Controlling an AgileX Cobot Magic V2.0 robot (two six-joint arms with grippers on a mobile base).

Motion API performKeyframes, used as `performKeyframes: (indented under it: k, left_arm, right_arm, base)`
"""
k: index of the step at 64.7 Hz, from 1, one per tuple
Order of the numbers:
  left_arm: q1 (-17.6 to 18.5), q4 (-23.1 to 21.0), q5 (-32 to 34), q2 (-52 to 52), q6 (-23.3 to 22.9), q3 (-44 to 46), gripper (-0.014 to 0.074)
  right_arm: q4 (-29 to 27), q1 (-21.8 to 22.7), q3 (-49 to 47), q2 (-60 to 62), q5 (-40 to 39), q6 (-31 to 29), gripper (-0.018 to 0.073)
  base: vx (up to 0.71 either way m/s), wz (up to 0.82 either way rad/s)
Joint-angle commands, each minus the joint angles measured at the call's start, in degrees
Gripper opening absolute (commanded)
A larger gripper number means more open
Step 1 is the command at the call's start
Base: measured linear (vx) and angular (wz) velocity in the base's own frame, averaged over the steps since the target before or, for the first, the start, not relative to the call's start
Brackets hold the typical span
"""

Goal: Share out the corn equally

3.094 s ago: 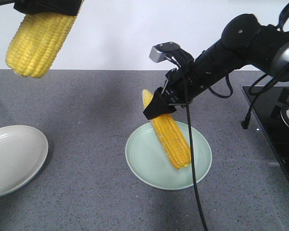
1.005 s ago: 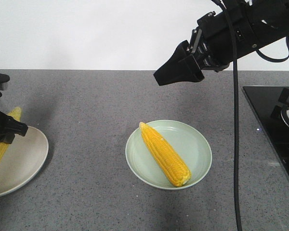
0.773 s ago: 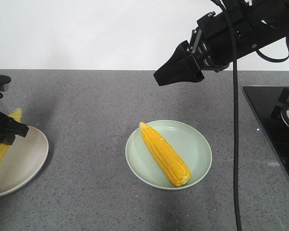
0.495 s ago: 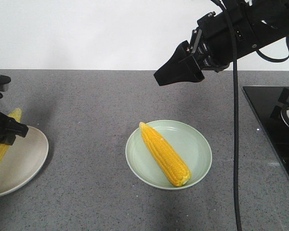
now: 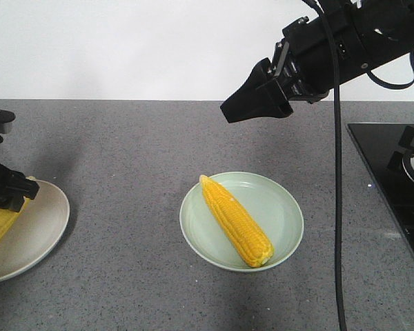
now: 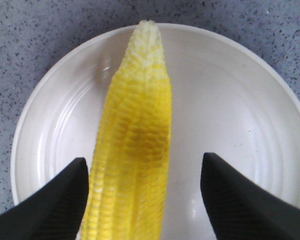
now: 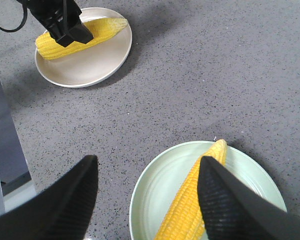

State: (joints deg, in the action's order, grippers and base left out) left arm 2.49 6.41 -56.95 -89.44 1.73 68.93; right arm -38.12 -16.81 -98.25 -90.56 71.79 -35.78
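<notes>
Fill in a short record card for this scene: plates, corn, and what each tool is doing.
green plate: centre of the counter, holds one corn cob lying diagonally
white plate: at the left edge of the front view, holds a second corn cob
cobs visible: two, one per plate
right tool: raised above the green plate, open, empty
left tool: low over the white plate, open, fingers either side of its cob
counter: grey speckled

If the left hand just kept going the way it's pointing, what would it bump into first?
Probably the corn cob lying between its open fingers, with the white plate right beneath; depth is unclear.
</notes>
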Motion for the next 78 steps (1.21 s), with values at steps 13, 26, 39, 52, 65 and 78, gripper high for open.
performKeyframes:
  k: [13,26,39,52,65,78]
  left_arm:
    - [-0.3,-2.5,-1.3,2.5,0.4,1.6,0.0418]
    - [-0.3,-11.5,-1.4,7.0,7.4,1.7,0.0258]
    - [-0.3,-22.1,-1.5,15.3,15.5,1.0,0.0038]
    - [-0.3,-30.5,13.0,28.9,22.7,-8.5,-0.0008]
    - [-0.3,-35.4,25.9,42.1,29.3,-24.8,-0.0008]
    - [-0.3,-35.8,32.3,50.2,29.7,-37.4,-0.0008]
  right_arm:
    - [-2.5,0.3,-1.6,3.1,0.3,-1.4,0.0145]
    - [-2.4,0.3,-1.6,7.9,-0.1,-1.9,-0.001]
    - [-0.5,0.3,6.9,16.6,-4.2,-4.1,-0.0004]
    - [2.6,0.3,27.9,30.9,-20.3,-7.0,-0.0004]
    - [8.9,0.3,48.2,43.3,-37.5,-3.6,-0.0004]
    - [11.2,0.3,62.5,52.2,-47.6,-0.2,-0.0004]
  base:
    - [0.0,0.0]
    - [0.0,0.0]
    - [0.0,0.0]
    - [0.0,0.0]
    - [0.0,0.0]
    - [0.0,0.0]
